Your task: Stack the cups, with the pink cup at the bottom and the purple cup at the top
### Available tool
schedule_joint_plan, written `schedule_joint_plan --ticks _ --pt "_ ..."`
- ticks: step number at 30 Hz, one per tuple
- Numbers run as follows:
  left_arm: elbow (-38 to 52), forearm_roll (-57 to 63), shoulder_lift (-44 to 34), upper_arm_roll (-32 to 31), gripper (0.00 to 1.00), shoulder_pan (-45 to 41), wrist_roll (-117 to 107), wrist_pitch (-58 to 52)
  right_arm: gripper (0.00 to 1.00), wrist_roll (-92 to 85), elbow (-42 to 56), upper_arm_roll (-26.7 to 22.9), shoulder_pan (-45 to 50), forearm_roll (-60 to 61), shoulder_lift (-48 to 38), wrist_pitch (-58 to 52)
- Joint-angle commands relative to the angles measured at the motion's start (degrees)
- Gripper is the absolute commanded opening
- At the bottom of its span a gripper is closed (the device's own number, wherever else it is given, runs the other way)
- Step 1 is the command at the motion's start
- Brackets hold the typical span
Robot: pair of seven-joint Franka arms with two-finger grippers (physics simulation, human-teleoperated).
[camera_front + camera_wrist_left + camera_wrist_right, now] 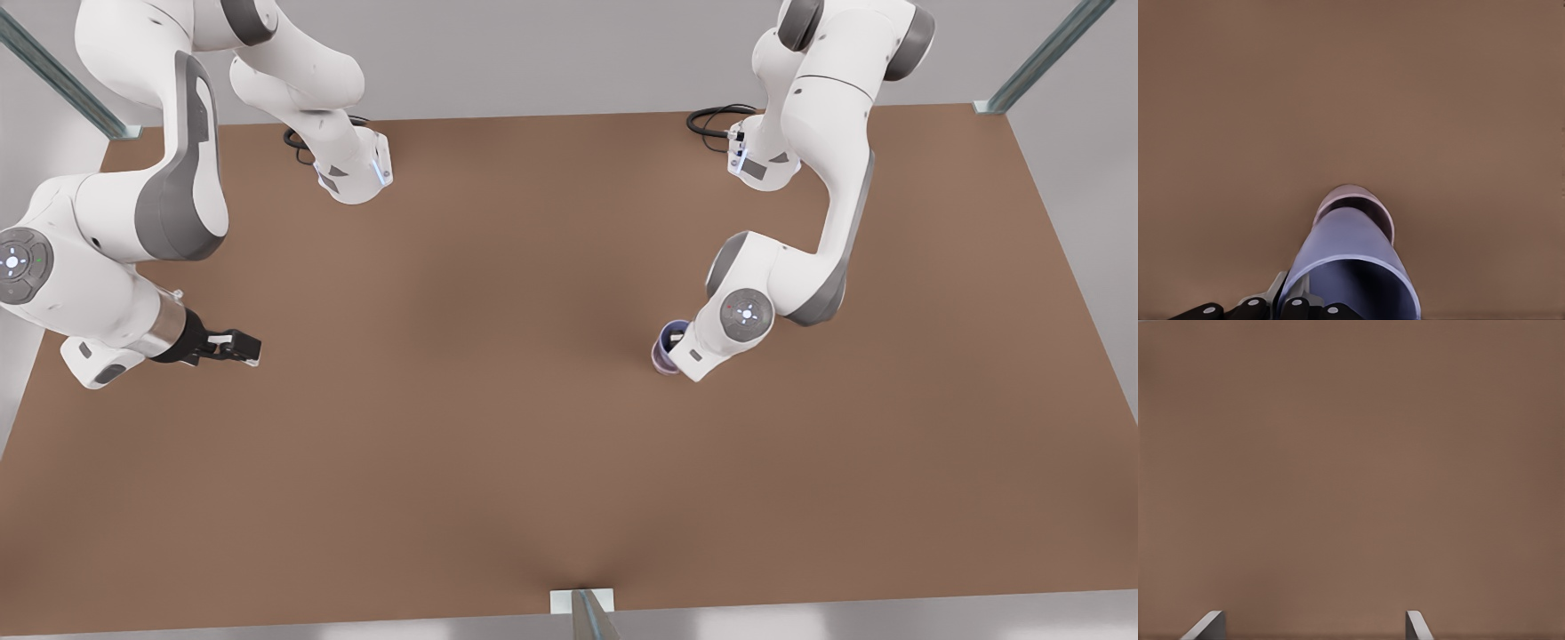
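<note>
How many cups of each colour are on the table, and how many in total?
Purple cup: 1, held above the pink one, at the left gripper.
Pink cup: 1, on the table.
Total: 2 cups.

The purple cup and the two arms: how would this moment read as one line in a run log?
left gripper: shut on purple cup, held over pink cup | right gripper: open, waiting apart over table | stack: not yet formed
</note>
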Motion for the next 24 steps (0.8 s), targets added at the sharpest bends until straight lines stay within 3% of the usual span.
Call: schedule_joint_plan --ticks 1,24 --pt "0.01 -0.18 -0.16 -0.13 0.21 0.02 -0.14 -0.08 1.0 0.46 0.03 0.01 -0.11 0.03 -0.06 -0.02" --pt "-2.27 -1.41 1.6 -1.01 0.21 0.37 -0.85 2.73 1.0 0.46 0.03 0.01 0.07 0.03 -0.15 -0.19"
